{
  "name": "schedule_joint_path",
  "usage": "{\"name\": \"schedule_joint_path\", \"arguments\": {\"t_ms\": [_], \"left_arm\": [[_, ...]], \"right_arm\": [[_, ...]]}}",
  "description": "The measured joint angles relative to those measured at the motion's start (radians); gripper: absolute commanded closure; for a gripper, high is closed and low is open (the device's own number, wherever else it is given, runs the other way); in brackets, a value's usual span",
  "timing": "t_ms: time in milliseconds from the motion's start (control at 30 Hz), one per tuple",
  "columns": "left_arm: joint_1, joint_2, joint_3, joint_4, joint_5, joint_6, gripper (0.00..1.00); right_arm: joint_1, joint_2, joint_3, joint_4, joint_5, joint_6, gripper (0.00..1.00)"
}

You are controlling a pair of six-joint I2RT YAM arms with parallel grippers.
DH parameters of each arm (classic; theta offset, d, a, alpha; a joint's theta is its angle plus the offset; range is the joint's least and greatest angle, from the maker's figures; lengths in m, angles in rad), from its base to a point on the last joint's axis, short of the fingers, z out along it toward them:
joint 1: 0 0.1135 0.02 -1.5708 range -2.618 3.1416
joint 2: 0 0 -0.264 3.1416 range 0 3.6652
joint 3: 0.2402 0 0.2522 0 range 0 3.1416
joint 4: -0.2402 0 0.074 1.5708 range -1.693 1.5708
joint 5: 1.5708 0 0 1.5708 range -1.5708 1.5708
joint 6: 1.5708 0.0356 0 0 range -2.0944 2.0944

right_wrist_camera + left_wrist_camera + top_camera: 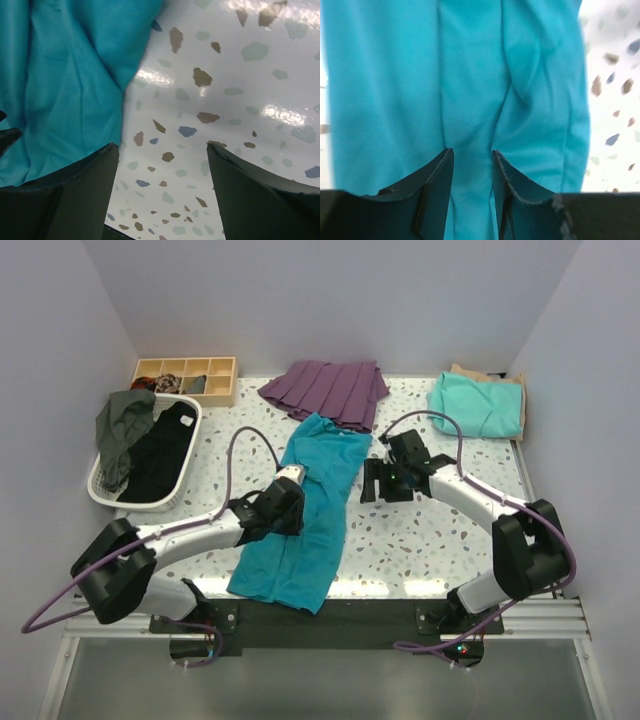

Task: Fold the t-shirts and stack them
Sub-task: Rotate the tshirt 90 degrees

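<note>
Left gripper point(472, 152) narrowly parted over teal t-shirt point(385, 75), right gripper point(162, 145) spread wide above speckled table point(225, 90) beside it

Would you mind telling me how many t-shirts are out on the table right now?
2: the teal-blue t-shirt at centre and the mint-green t-shirt far right. The basket may hide more.

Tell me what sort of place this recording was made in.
Probably a robotics lab test cell, not a home: plain white walls box in a speckled table, the left arm and right arm are bolted at its near edge, and a teal t-shirt and a white basket of clothes lie staged.
</note>
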Motion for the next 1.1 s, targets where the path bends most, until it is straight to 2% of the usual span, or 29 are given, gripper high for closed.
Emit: {"name": "schedule_joint_path", "arguments": {"t_ms": [133, 233, 433, 700, 1100], "left_arm": [[0.0, -0.129, 0.072, -0.102, -0.118, 0.0, 0.5], [0.0, -0.209, 0.139, -0.152, -0.222, 0.0, 0.42], [0.04, -0.226, 0.178, -0.23, -0.356, -0.037, 0.42], [0.142, -0.195, 0.082, -0.274, -0.334, -0.086, 0.42], [0.142, -0.21, 0.042, -0.269, -0.251, -0.087, 0.42]], "right_arm": [[0.012, 0.006, 0.051, 0.038, -0.094, 0.009, 0.25], [0.051, 0.033, 0.097, 0.065, -0.155, 0.008, 0.26], [0.211, 0.14, 0.164, 0.103, -0.23, 0.008, 0.26], [0.387, 0.2, 0.156, 0.133, -0.261, 0.057, 0.27], [0.459, 0.164, -0.043, 0.171, -0.203, 0.181, 0.24]]}}
